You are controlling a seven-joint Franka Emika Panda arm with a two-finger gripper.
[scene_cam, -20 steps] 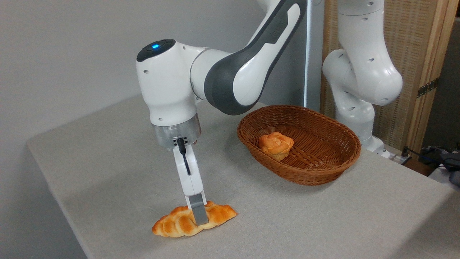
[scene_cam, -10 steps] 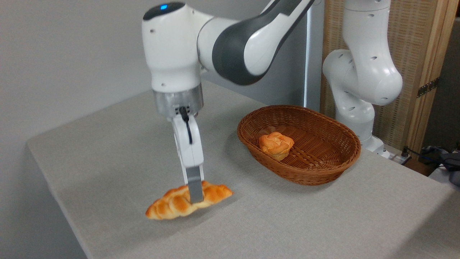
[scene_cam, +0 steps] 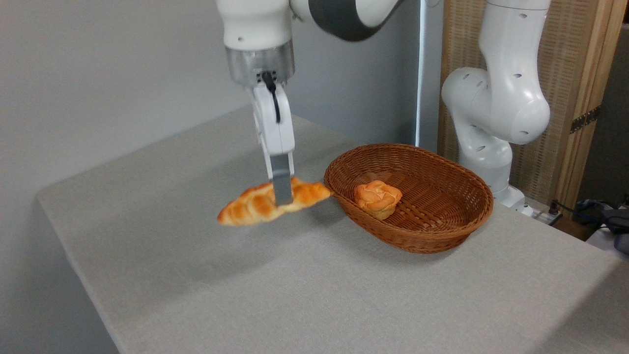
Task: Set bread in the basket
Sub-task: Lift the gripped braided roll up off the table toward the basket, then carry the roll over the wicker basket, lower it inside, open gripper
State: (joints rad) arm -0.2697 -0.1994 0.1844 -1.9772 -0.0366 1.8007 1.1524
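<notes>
Holding a bun (scene_cam: 377, 197), basket (scene_cam: 442, 231), bread (scene_cam: 255, 206) airborne

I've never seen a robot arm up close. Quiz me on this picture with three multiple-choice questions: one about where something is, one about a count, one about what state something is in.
1. Where is the long braided loaf?
A. Lying inside the basket
B. Held in the air, left of the basket
C. Flat on the table

2. How many bread items lie in the basket?
A. None
B. One
C. Three

3. What are the jaws doing?
A. Shut on the loaf
B. Wide open, holding nothing
C. Gripping the basket's rim

Answers:
1. B: the braided loaf hangs clear of the table, its shadow beneath it, with its right tip beside the basket rim.
2. B: only the small round bun sits in the basket.
3. A: the gripper clamps the loaf's middle and carries it.
</notes>
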